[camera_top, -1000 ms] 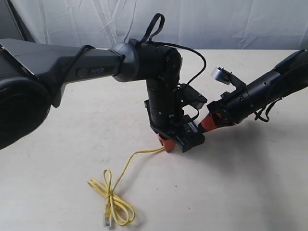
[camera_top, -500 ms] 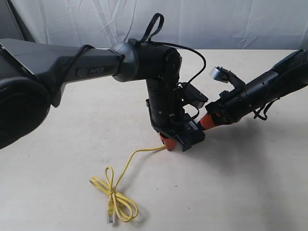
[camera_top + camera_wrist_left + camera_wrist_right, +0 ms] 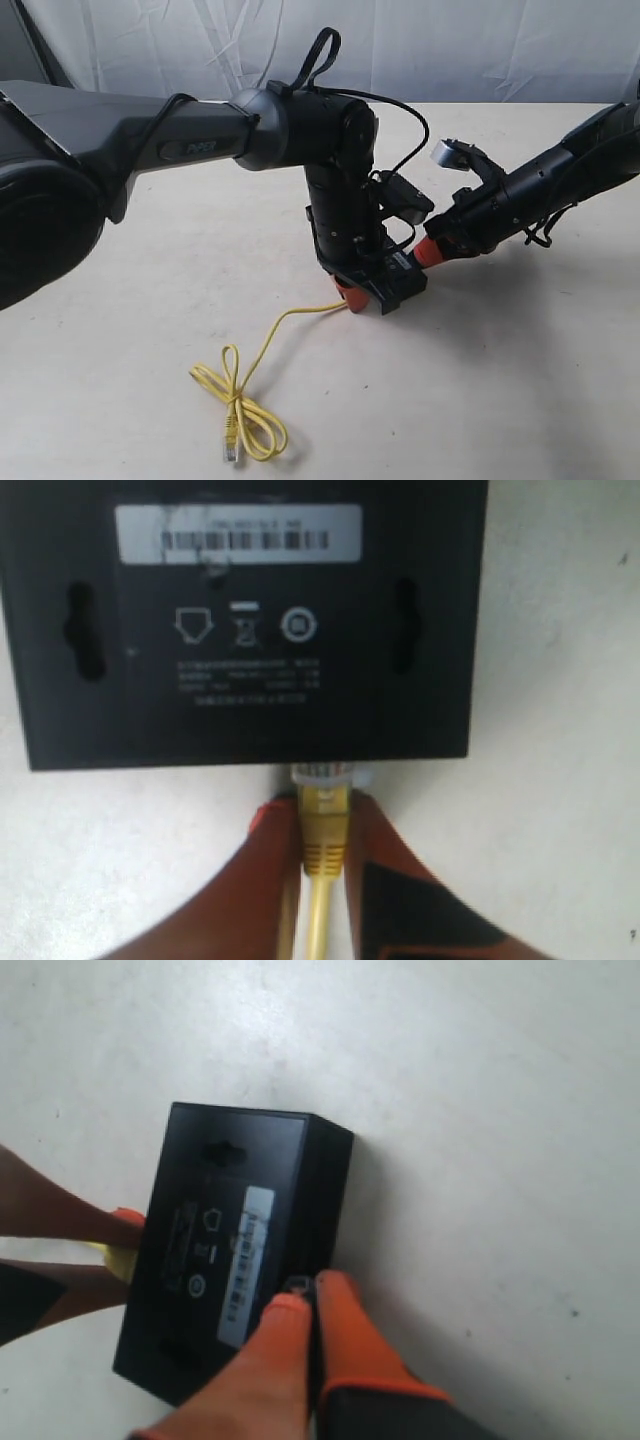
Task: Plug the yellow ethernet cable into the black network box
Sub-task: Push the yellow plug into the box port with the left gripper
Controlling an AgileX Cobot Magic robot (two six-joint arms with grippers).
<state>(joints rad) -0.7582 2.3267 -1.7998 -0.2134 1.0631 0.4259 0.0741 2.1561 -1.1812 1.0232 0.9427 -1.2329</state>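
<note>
Far left on the pale tabletop [image 3: 120,330]: thin bright-yellow ethernet cable [image 3: 240,415], slack looped in a coil, free clear plug lying at the coil's end toward the camera. The cord runs right and up to the left fingers [image 3: 245,885], orange-padded, pinching the cable's other plug [image 3: 325,825] just behind its clear tip. That tip meets the port side of the small flat black plastic network box [image 3: 240,630], which lies label-up on the tabletop at centre; can't tell if it's seated. Right of the box, the right fingers [image 3: 345,1345], orange too, are pressed together with tips against the box's opposite side wall, which looks like bracing. Step in hand, my read: insertion. Next move calls for a straight push of the plug along the port axis, box kept from sliding, plug level, until it latches; then let go.
</note>
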